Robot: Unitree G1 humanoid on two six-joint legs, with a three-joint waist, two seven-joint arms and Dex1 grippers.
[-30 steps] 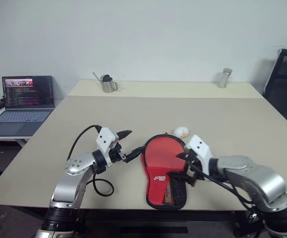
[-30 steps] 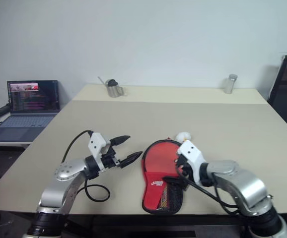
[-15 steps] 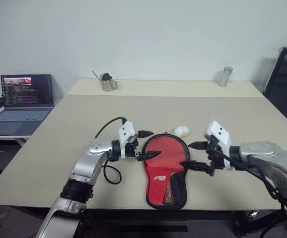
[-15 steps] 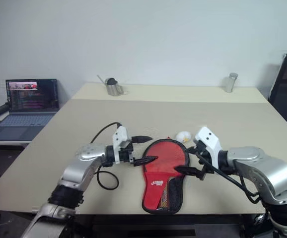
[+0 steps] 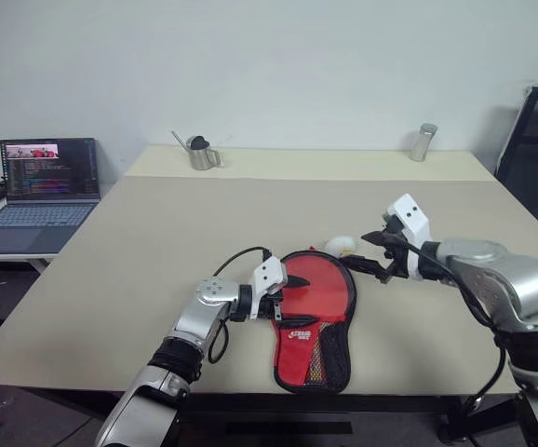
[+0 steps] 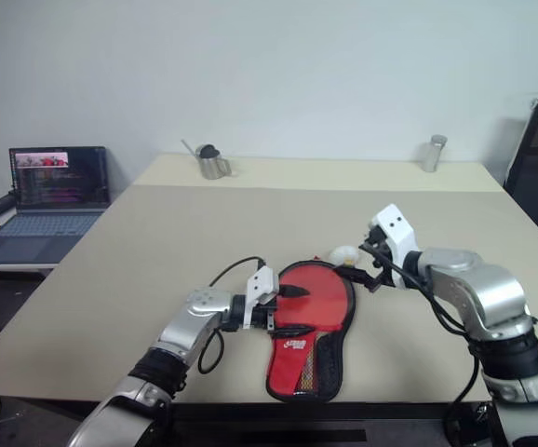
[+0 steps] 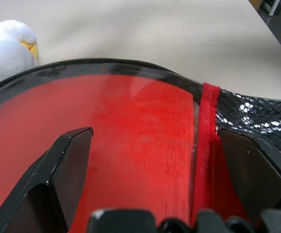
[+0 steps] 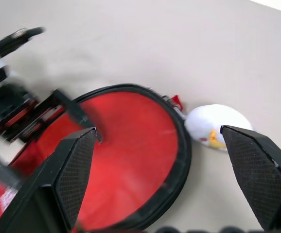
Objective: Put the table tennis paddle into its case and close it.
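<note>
One paddle-shaped soft case, red on its upper side with a black rim, a small logo and a mesh pocket at the narrow end, lies flat near the front edge of the beige rectangular table. Whether the paddle is inside it cannot be told from these views. One white pom-pom charm with a yellow mark rests on the table, touching the case's round far end.

The left gripper is at the case's left edge, where the round part narrows, its two black fingers spread wide, one above the red face and one lower over the pocket's top edge, just above the logo; the left wrist view shows the fingers apart over the red surface, pinching nothing. The right gripper hovers just beside the pom-pom at the case's far right, its two fingers also spread and empty.

At the table's far edge stand one small metal cup with a handle and one metal cylinder. One open laptop sits on a side desk to the left, and one black chair stands at the right.
</note>
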